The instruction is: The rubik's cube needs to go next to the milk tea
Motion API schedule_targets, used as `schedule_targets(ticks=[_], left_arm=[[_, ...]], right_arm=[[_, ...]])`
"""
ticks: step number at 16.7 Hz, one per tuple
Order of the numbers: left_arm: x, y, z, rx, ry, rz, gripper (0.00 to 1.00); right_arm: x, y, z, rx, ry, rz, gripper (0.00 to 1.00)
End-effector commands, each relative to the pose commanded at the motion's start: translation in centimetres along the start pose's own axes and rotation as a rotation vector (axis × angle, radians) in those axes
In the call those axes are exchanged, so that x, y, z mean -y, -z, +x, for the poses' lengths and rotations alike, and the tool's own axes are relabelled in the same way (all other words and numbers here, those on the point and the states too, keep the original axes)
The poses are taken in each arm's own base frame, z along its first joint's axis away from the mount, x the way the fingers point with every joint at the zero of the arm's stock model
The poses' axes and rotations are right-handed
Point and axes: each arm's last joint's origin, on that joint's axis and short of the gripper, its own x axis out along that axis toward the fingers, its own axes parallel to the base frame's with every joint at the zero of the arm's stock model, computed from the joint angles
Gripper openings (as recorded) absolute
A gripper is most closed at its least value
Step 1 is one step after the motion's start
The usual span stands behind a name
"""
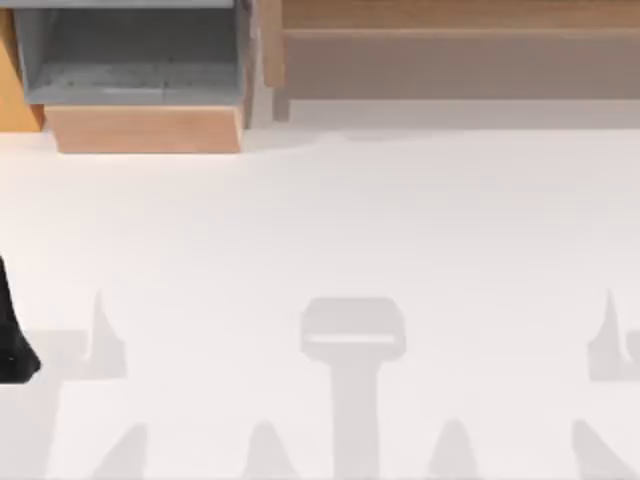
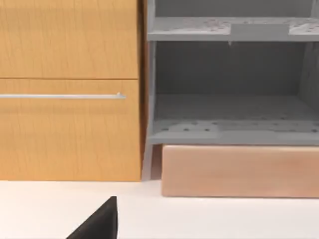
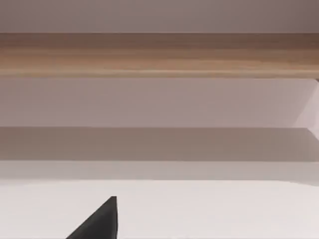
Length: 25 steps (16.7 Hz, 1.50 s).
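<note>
Top view: table [image 1: 330,220] by the shelf [image 1: 130,60] | left arm [image 1: 12,340] at left edge | finger state: cannot tell | cube and milk tea: I cannot locate | task not started

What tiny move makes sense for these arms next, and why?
Probably a small sweep of the left arm, parked at the left edge of the table, to look around before reaching. Its wrist camera faces a wooden cabinet and grey shelf unit; the right wrist camera faces a long wooden shelf. That is all furniture, so searching seems wiser than grabbing.
</note>
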Motion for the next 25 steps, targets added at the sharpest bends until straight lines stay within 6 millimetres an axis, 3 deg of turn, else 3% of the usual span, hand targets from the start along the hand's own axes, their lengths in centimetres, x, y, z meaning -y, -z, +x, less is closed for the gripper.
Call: schedule_targets(ticks=[3,5,8,11,15,18,22,25], left_arm=[[0.0,0.0,0.0,0.000,0.000,0.000,1.00],[0.0,0.0,0.0,0.000,0.000,0.000,1.00],[0.0,0.0,0.0,0.000,0.000,0.000,1.00],[0.0,0.0,0.0,0.000,0.000,0.000,1.00],[0.0,0.0,0.0,0.000,0.000,0.000,1.00],[0.0,0.0,0.0,0.000,0.000,0.000,1.00],[0.0,0.0,0.0,0.000,0.000,0.000,1.00],[0.0,0.0,0.0,0.000,0.000,0.000,1.00]], right_arm=[[0.0,-0.3,0.0,0.000,-0.001,0.001,1.00],[-0.2,-1.7,0.1,0.001,-0.004,0.003,1.00],[-0.7,-5.7,0.7,0.000,-0.009,0.006,1.00],[-1.7,-10.9,3.0,-0.020,-0.015,0.005,1.00],[-4.7,-17.8,9.5,-0.049,-0.016,-0.005,1.00],[-8.3,-21.1,15.7,-0.055,-0.013,-0.014,1.00],[-13.7,-22.4,23.0,-0.046,-0.003,-0.018,1.00],[-16.8,-22.5,26.2,-0.024,0.004,-0.011,1.00]])
